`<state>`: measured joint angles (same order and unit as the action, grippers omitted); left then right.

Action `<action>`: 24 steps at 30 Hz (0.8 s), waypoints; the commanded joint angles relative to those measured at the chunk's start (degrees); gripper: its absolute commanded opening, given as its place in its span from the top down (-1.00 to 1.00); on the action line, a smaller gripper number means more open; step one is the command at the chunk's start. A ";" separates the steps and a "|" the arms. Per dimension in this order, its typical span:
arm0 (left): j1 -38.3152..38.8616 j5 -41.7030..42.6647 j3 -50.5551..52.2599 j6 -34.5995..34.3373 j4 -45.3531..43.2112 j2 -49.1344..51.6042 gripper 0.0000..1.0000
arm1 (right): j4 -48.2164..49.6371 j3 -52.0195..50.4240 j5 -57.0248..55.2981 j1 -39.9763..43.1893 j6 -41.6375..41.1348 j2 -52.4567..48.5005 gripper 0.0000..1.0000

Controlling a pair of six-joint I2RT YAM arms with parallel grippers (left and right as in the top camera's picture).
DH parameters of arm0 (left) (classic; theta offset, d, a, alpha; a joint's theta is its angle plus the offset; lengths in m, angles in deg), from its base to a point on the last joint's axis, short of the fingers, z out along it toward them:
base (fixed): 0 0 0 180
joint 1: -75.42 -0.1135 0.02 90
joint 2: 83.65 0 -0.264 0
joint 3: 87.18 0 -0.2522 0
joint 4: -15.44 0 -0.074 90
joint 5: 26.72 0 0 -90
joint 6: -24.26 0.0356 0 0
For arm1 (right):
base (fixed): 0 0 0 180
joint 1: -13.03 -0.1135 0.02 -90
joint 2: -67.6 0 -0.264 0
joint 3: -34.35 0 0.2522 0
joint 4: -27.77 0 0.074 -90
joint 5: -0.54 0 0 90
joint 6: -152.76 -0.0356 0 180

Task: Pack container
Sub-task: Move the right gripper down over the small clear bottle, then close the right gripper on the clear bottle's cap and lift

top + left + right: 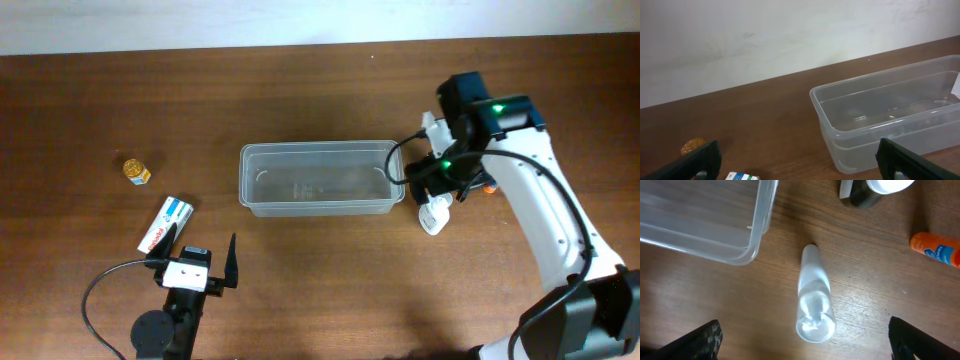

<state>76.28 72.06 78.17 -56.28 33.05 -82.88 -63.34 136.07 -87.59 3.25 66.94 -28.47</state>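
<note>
The clear rectangular container (315, 207) stands empty mid-table; its wall (880, 130) shows in the left wrist view and one corner (755, 245) in the right wrist view. My right gripper (438, 192) hovers off its right end, open. Its jaws straddle a frosted white bottle (814, 295) that stands upright on the wood (433, 217), without touching it. My left gripper (198, 255) is open near the front left, holding nothing. A white, blue and red box (165, 224) lies just ahead of it (742, 176).
A small gold-coloured object (136, 171) sits at the far left (691, 146). An orange tube (937, 248) lies right of the bottle (489, 186). A dark bottle with a white cap (875, 190) stands beyond it. A pale wall backs the table.
</note>
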 commanded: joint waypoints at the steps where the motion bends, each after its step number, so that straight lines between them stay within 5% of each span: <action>1: -0.28 0.00 0.37 0.50 0.04 -0.44 -0.99 | -0.24 0.96 -3.85 -0.28 -2.84 0.11 -0.98; 24: -0.28 0.00 0.37 0.50 0.02 -0.44 -0.99 | 4.35 -6.86 -1.46 -0.33 -3.61 0.11 -0.98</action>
<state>76.28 72.06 78.17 -56.28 33.05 -82.88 -60.10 132.86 -89.58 3.03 64.04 -28.45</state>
